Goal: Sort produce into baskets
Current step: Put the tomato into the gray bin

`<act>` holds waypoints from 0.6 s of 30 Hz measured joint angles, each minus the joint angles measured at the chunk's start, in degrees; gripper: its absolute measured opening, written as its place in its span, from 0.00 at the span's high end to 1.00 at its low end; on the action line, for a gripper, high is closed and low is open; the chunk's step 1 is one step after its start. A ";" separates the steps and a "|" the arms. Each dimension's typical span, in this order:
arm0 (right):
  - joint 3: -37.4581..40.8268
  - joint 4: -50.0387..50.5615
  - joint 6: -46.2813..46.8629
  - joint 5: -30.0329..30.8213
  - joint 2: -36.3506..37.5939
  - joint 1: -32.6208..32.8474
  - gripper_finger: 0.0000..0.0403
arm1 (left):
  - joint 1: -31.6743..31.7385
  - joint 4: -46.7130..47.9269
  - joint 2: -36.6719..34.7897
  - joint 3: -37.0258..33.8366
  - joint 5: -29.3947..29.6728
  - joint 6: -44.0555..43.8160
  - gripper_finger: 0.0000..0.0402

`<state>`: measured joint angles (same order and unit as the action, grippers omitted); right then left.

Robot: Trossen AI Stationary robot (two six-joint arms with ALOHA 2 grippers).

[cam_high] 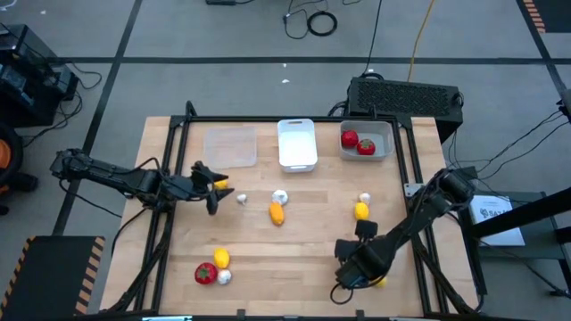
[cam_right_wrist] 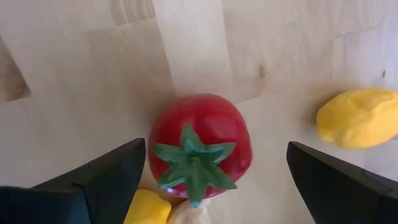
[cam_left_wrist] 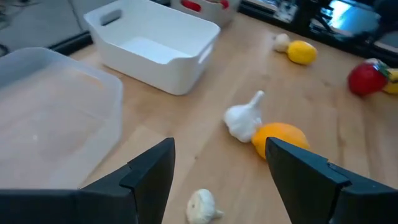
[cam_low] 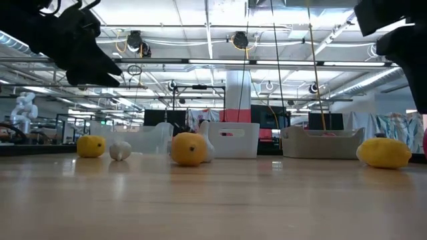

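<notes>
Tomato (cam_right_wrist: pixel 200 146), likely light, hard and slick, sits on the table directly below the right gripper (cam_right_wrist: pixel 211 180), between its wide-open fingers; best pinched across its round middle.

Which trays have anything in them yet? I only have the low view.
Observer: Only the pale grey tray. It holds two tomatoes.
Operator: What's the right gripper over?
Observer: The right gripper is open and looks straight down on a loose tomato lying on the table between its fingers.
Operator: And the left?
Observer: The left gripper is open and aimed at a garlic bulb on the wood beside the clear tray.
</notes>
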<state>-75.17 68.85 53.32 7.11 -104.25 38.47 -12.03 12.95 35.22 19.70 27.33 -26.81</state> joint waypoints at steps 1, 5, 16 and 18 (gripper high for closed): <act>0.43 -0.07 -0.02 -0.03 0.00 -0.19 0.06 | 0.00 -0.04 0.00 0.00 -0.60 0.13 0.36; 4.16 -2.94 -0.02 -3.03 0.02 -0.41 0.06 | 0.00 -0.07 0.00 0.00 -2.72 0.16 0.36; 13.10 -11.29 1.04 -6.00 0.13 -0.54 0.06 | 0.02 -0.07 0.01 -0.02 -6.08 0.22 0.36; 13.19 -11.32 1.05 -6.03 0.17 -0.54 0.06 | 0.02 -0.07 0.02 -0.04 -6.08 0.22 0.36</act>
<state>-61.98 57.53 54.37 1.08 -104.07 37.93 -12.01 12.88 35.24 19.66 21.26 -26.59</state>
